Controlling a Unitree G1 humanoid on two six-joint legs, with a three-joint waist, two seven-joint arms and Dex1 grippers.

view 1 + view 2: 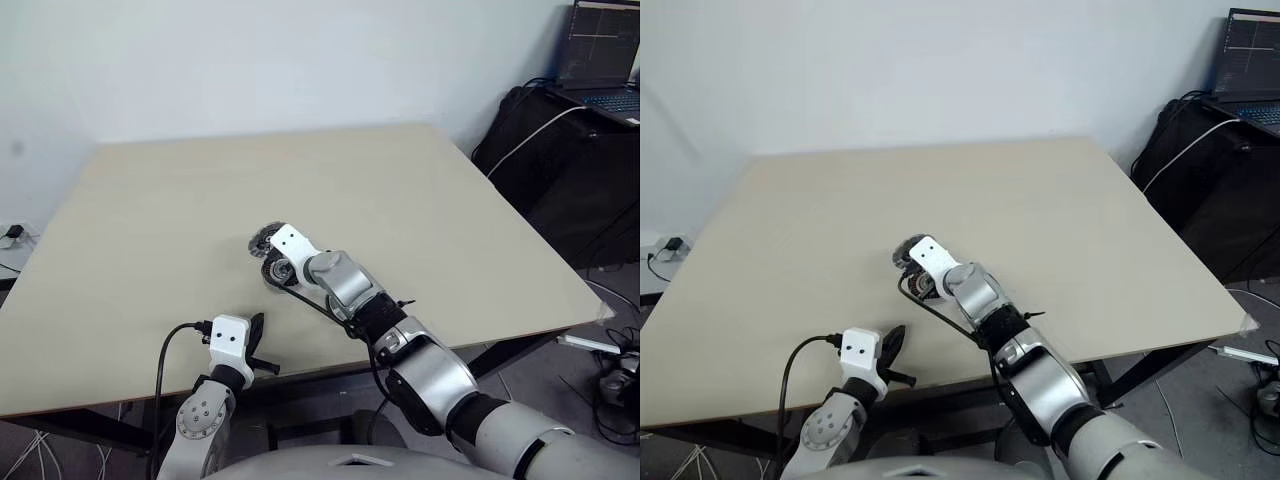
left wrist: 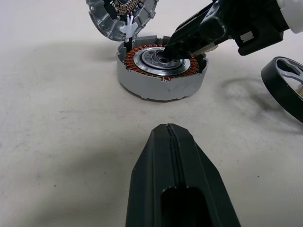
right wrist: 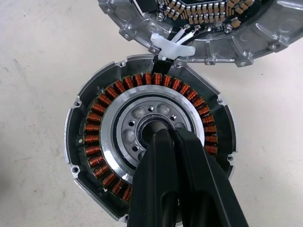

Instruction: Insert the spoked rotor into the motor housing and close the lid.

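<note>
The motor housing [image 3: 94,137] lies open on the table, with copper windings ringing a silvery centre. Its lid [image 3: 236,42] rests tilted against the far rim, joined to it by a white clip and wires, inner face showing. My right gripper [image 3: 164,134] is shut, its tips pressed into the housing's centre bore [image 2: 166,51]; nothing shows between the fingers. The spoked rotor [image 2: 286,87], dark-rimmed, lies on the table just beside the housing. My left gripper [image 2: 168,128] is shut and empty, low over the table's near edge [image 1: 257,338], a short way from the housing.
The beige table [image 1: 400,200] spreads wide around the parts. Its near edge runs just under my left gripper. Off the table's right side stand black cases with a laptop [image 1: 605,60] on top, and cables lie on the floor.
</note>
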